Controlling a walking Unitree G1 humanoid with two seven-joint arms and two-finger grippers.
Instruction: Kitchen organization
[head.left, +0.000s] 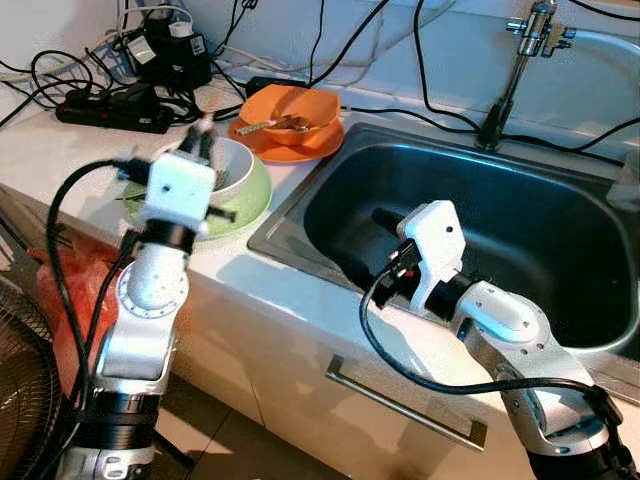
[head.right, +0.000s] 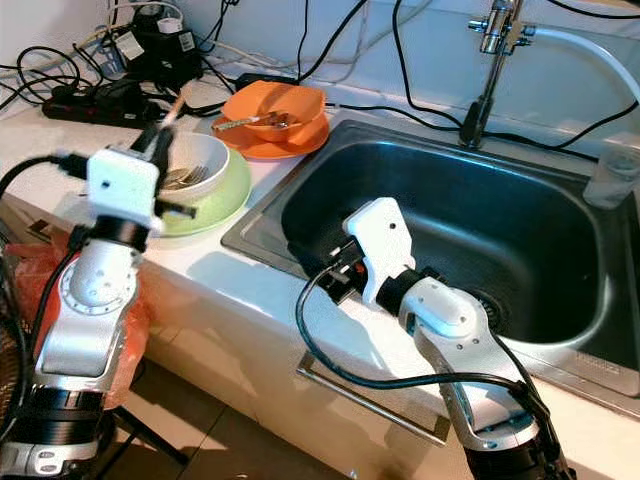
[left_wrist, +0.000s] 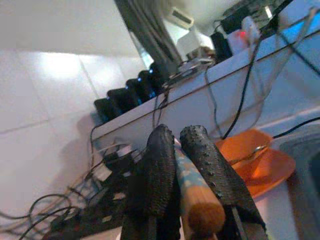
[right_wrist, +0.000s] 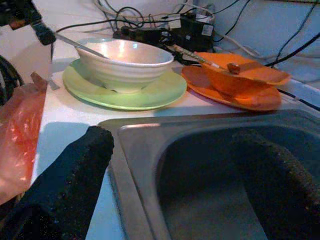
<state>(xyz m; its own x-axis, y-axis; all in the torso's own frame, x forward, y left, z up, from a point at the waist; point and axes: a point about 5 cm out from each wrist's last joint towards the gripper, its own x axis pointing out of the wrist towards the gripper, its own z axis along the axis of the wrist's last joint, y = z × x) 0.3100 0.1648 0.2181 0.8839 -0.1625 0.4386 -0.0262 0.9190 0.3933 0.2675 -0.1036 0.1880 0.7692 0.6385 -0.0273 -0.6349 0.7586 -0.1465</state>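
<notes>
My sink (head.left: 560, 215) is brushed metal; the white bowl (right_wrist: 125, 60) glossy ceramic; my left hand's fingers (left_wrist: 212, 170) pebbled rubber, round a wooden handle (left_wrist: 200, 210).

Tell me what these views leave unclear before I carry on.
- White ceramic bowl: contents partly hidden by the left gripper and wrist in the eye views.
- Wooden-handled utensil: working end out of the left wrist view.
- Steel sink: the right arm covers part of its floor.
- Orange bowl: cutlery too small to make out fully.
</notes>
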